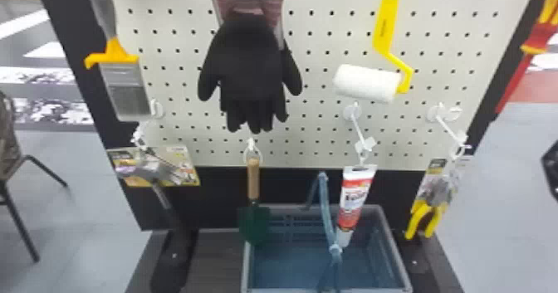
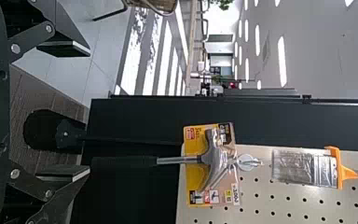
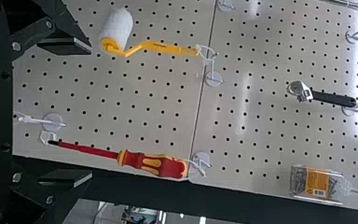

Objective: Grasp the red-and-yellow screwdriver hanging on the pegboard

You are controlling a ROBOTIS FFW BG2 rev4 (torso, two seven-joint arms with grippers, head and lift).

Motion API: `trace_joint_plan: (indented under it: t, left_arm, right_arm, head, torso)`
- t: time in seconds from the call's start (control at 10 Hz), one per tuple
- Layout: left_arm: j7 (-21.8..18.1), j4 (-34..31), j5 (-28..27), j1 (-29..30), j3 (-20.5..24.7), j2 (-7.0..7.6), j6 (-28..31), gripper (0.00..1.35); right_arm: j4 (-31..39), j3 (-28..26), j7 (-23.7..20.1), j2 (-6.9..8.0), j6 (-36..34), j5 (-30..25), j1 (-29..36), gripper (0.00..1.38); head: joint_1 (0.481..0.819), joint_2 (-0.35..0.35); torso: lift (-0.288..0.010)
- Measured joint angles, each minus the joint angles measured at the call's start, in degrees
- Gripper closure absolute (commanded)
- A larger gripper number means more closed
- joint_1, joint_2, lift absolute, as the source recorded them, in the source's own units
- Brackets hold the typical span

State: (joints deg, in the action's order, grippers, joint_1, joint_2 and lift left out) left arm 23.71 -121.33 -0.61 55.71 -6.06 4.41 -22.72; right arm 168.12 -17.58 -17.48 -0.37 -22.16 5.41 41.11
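Both the left gripper [image 2: 90,111] and the right gripper [image 3: 92,112] stood empty and wide open, the latter probably to straddle the screwdriver [image 3: 122,157]. That hung tip down near the pegboard's [image 3: 140,109] edge, a hook [image 3: 201,160] bearing its weight.

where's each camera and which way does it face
Head view: on the head, facing forward and down at the pegboard; dark shape at right edge, perhaps right arm.
Left wrist view: on that wrist, facing claw hammer and paintbrush past open left gripper.
Right wrist view: on that wrist, facing screwdriver past open right gripper.
Head and right wrist views share the screwdriver and paint roller.
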Motion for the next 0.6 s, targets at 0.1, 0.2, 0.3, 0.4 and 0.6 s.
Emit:
trace_joint_plan:
  t: [0.1,0.2,0.3,0.4,0.6]
  left_arm:
    - [0.0,-0.1,0.0,-0.1,0.0,0.08,0.0,0.38]
    - [0.0,-0.1,0.1,-0.1,0.0,0.13,0.1,0.38]
    - [-0.2,-0.1,0.1,-0.1,0.0,0.15,0.1,0.38]
    - [-0.3,-0.1,0.1,-0.2,0.0,0.16,0.2,0.38]
    - [-0.6,-0.1,0.0,-0.4,0.1,0.15,0.4,0.38]
  right_arm:
    - [0.0,-0.9,0.0,0.01,-0.1,0.0,-0.6,0.34]
    - [0.0,-1.7,0.0,0.02,-0.1,0.0,-1.3,0.34]
    - [0.0,-2.6,0.0,0.02,-0.1,0.0,-2.0,0.34]
    - [0.0,-3.7,0.0,0.00,-0.2,-0.3,-3.1,0.34]
    - [0.0,-5.5,0.0,-0.24,-0.2,-1.1,-5.6,0.34]
  head:
    - [0.549,0.000]
    - [0.549,0.000]
    - [0.549,0.000]
    - [0.549,0.000]
    - [0.549,0.000]
  torso:
    - [-0.100]
    - [-0.100]
    - [-0.100]
    - [-0.100]
    - [-0.100]
